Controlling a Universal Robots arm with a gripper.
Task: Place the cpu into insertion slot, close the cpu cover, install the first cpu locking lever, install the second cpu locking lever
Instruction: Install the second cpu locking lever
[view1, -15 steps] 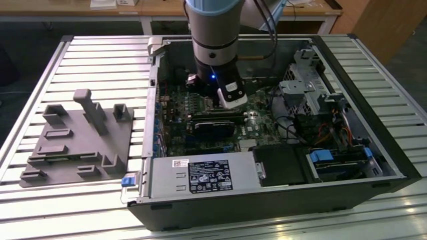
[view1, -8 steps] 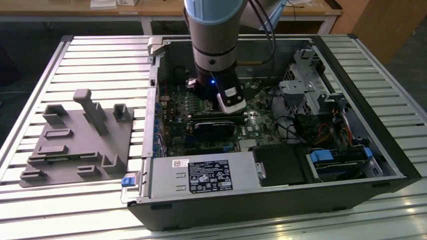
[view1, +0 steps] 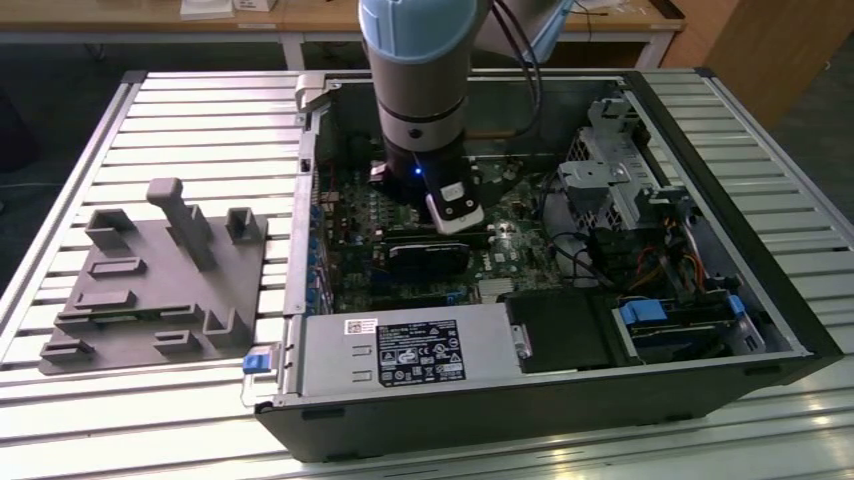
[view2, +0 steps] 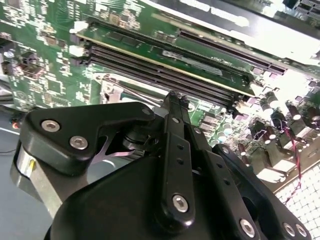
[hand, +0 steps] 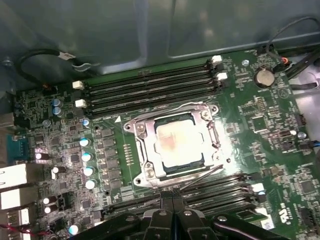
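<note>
A grey and pale-blue robot arm (view1: 418, 90) reaches down into an open black computer case (view1: 561, 400) that lies on its side on a ribbed metal desk (view1: 200, 130). Beside the case, toward the exterior view's left, sits a grey moulded parts tray (view1: 154, 280).

In the first wrist view, the green circuit board (hand: 260, 125) spreads out below the camera. Near its middle is the insertion slot (hand: 150, 172), a small square socket with a metal rim. The cpu (hand: 177, 142), a flat square chip with a dull silver top that glares under the light, already lies seated inside it. The cpu cover (hand: 172, 114), a thin square metal frame with an open window, appears to lie flat down over the chip's edges. Thin wire locking levers (hand: 200, 176) run along the sides of the socket; whether either is hooked home cannot be told.

The black pincer (hand: 172, 215) hangs just beside the socket, over the dark memory slots (hand: 150, 82) region's nearer bank. Its fingers (view2: 175, 107) meet tip to tip, pressed together and holding nothing.

As a judgement, the chip is placed and the cover looks lowered; latching the two levers seems to be the work in hand.
</note>
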